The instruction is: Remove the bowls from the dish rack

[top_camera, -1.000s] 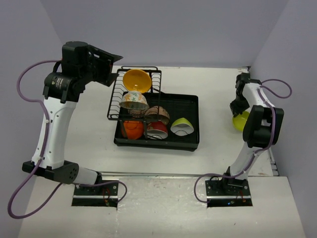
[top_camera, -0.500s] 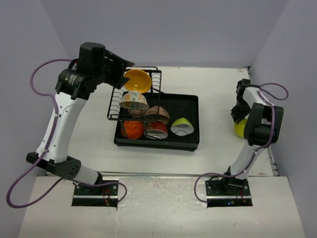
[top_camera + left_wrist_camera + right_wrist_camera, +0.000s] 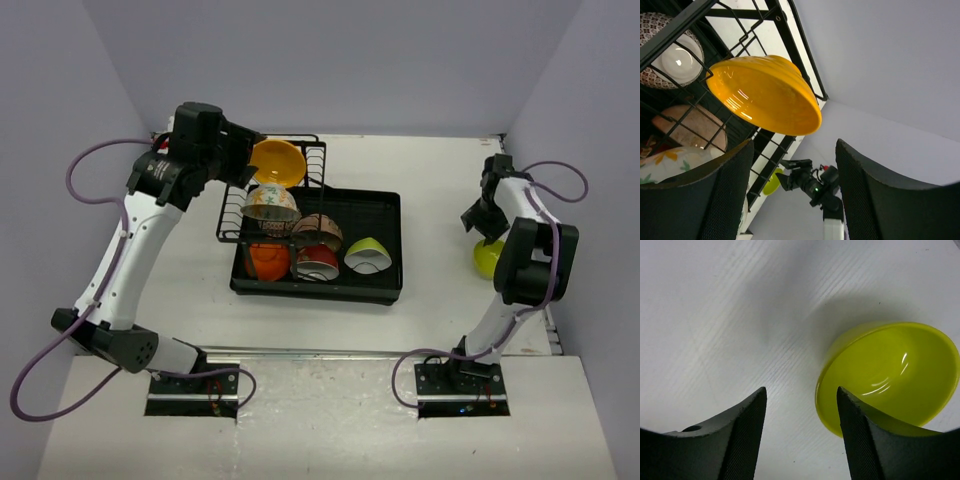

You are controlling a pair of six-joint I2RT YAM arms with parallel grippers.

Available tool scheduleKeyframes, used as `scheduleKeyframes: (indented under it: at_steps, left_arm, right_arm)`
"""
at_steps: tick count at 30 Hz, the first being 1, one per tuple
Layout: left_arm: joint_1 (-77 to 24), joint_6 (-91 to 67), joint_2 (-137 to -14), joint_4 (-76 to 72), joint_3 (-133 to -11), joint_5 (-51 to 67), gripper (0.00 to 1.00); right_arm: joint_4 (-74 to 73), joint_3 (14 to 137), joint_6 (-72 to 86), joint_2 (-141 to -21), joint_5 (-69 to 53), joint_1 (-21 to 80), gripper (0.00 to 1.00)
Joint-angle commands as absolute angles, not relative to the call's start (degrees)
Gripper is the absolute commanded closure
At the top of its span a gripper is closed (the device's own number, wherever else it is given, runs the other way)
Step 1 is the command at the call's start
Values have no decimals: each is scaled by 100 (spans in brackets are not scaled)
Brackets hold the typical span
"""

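Seven glossy bowls sit in the black wire dish rack (image 3: 375,212) and its shallow rectangular tray. A faintly ridged yellow-orange bowl (image 3: 277,162) stands on edge in the upright slots, with a floral-patterned bowl (image 3: 270,204) and a brown speckled bowl (image 3: 318,230) just nearer. An orange bowl (image 3: 267,260), a red bowl with white inside (image 3: 316,262) and a lime green bowl (image 3: 368,254) lie in the tray. A second lime green bowl (image 3: 890,377), smooth and round, rests on the white table (image 3: 440,180), well apart from the rack. The left gripper (image 3: 792,192) hangs just beside the yellow-orange bowl, its textured black fingers (image 3: 730,195) spread and empty. The right gripper (image 3: 800,435) hovers over the table with fingers parted, the bowl beside one finger, not between them.
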State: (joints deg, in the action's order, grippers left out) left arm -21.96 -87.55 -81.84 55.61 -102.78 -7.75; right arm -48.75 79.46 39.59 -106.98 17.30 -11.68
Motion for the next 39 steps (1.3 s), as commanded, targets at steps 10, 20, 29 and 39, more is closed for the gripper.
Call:
scheduleKeyframes:
  at_steps: [10,20,29,39]
  left_arm:
    - [-2232,-9457,-8376,4799,-9914,-1265,36]
    - [-2320,-9940,-8534,4667,-9817,-1529,36]
    - [-2390,-10230,-8526,4412,-9721,-1670,50]
    - [-2496,-10503,-8640,4087,-9510,-1705,65]
  right_arm:
    - [-4184,7682,3929,-8641,967,-897,39]
    - [-4070,7567,3902,-7384,695,147,39]
    - [-3911,7278,3876,-6918,571,606,39]
    - [-3858,6988,3753,-6610,642,694,39]
